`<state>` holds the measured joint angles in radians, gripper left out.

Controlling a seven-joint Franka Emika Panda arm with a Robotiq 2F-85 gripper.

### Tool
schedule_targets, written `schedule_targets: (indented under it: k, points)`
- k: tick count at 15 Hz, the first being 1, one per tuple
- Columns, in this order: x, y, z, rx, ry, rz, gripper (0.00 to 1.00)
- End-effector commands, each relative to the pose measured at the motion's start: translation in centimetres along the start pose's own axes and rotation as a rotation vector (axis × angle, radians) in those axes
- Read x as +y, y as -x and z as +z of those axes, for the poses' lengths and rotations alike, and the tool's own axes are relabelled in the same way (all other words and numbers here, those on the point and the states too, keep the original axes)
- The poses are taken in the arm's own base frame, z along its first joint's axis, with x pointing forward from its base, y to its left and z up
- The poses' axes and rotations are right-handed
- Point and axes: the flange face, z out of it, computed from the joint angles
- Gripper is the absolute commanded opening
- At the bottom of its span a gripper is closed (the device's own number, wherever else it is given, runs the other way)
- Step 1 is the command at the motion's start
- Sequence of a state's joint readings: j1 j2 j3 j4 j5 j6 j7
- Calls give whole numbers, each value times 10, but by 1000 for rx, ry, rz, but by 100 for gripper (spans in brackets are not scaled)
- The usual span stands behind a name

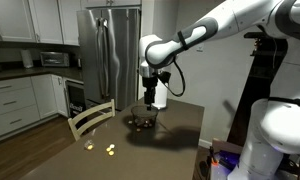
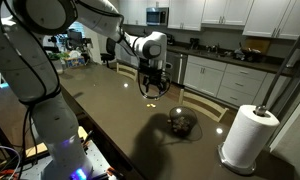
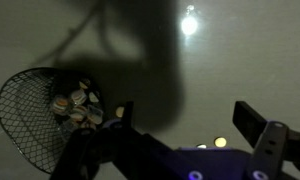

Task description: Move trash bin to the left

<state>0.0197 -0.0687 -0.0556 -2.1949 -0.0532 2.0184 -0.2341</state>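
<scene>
The trash bin (image 1: 142,120) is a small round dark mesh basket on the dark table; it also shows in an exterior view (image 2: 182,122). In the wrist view the trash bin (image 3: 40,110) lies at the left with several small round items inside. My gripper (image 1: 150,102) hangs above the table, apart from the bin, and also shows in an exterior view (image 2: 150,90). In the wrist view my gripper (image 3: 188,122) is open and empty, with bare table between its fingers and the bin outside its left finger.
A white paper towel roll (image 2: 248,135) stands near the table's edge past the bin. Small yellow round bits (image 1: 110,150) lie on the table and show in the wrist view (image 3: 221,142). A wooden chair (image 1: 90,118) stands at the table's side.
</scene>
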Motion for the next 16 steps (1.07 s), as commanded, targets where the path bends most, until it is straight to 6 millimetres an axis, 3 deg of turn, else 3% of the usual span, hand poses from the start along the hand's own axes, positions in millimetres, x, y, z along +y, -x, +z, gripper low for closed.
schedule_targets:
  k: [1,4,7,10,12,16]
  points:
    - [40,-21,7,-10,44,-25,100]
    - [66,-33,10,-19,42,-52,100]
    - [80,-49,16,-23,24,-98,100]
    - [83,-64,30,-29,-12,-167,100]
    - [76,-56,29,-32,17,-138,100]
    - [75,-64,36,-42,14,-159,100]
